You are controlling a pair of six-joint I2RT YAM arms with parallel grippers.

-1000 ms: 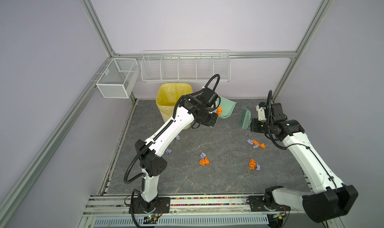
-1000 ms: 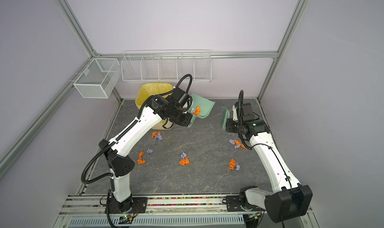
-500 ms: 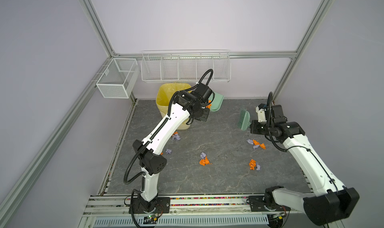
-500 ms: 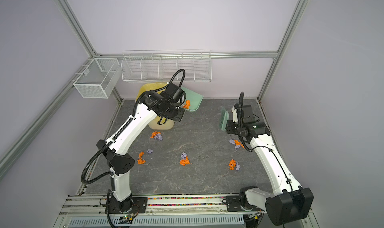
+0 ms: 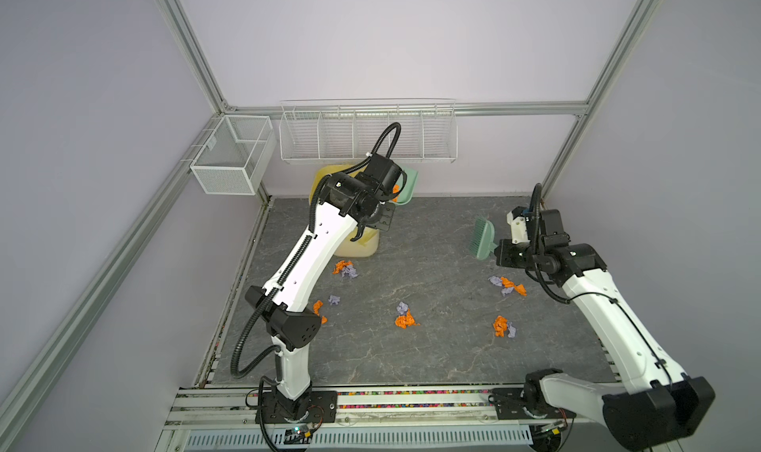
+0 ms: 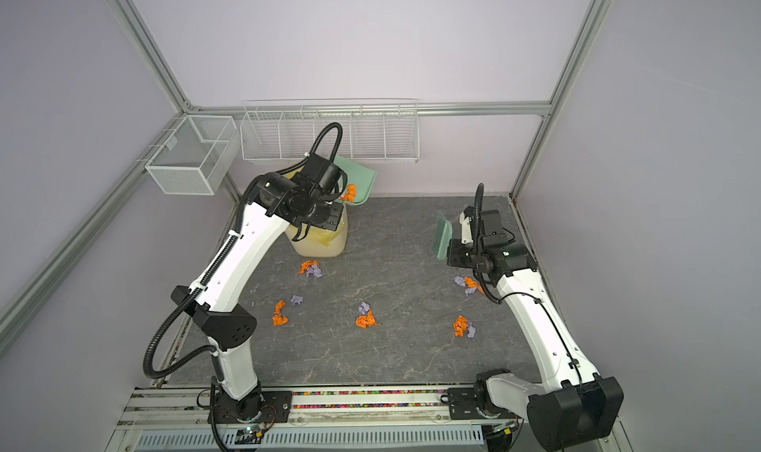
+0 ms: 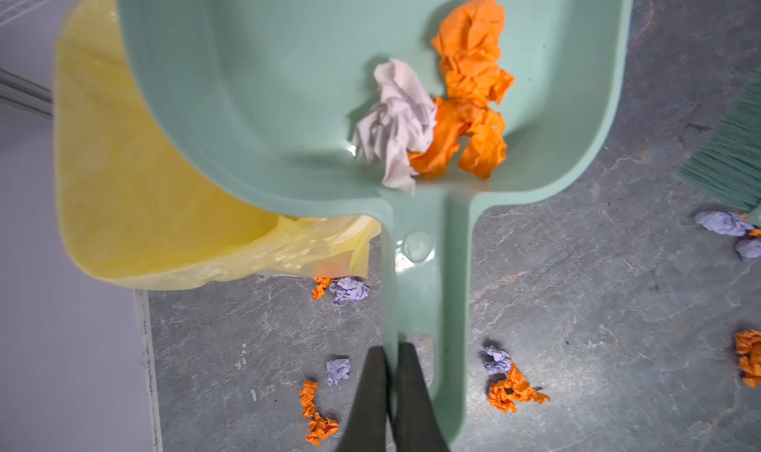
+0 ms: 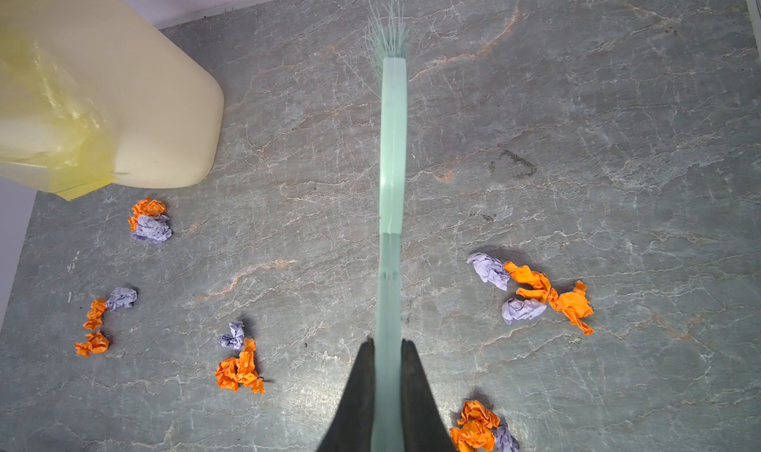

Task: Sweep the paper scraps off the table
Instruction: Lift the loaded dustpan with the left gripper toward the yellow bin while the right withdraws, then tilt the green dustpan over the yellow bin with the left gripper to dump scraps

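Most scraps (image 5: 405, 319) lay loose on the table (image 5: 412, 359), orange and lavender wads in small clusters. Nearest the front rail were a pair at the right (image 5: 503, 326), a pair at the middle, and a few beside the left arm's elbow (image 6: 281, 314).

Farther back, one cluster (image 5: 508, 286) sat just below the right gripper (image 8: 388, 347). Its fingers were pinched narrow on the handle of the brush (image 5: 482, 240), whose bristles faced the left arm's side. No scrap touched the brush.

Another cluster (image 5: 345, 268) lay just in front of the bin (image 5: 362, 246), which stood at the back left.

Farthest, the left gripper (image 7: 391, 349) was clamped tight on one edge of the handle of the dustpan (image 7: 288, 79). It held the pan raised, partly over the bin's yellow-lined mouth. An orange scrap (image 7: 469, 99) and a pale one (image 7: 397, 116) sat touching in the pan near its handle. The baskets (image 5: 366, 132) hung on the wall behind.
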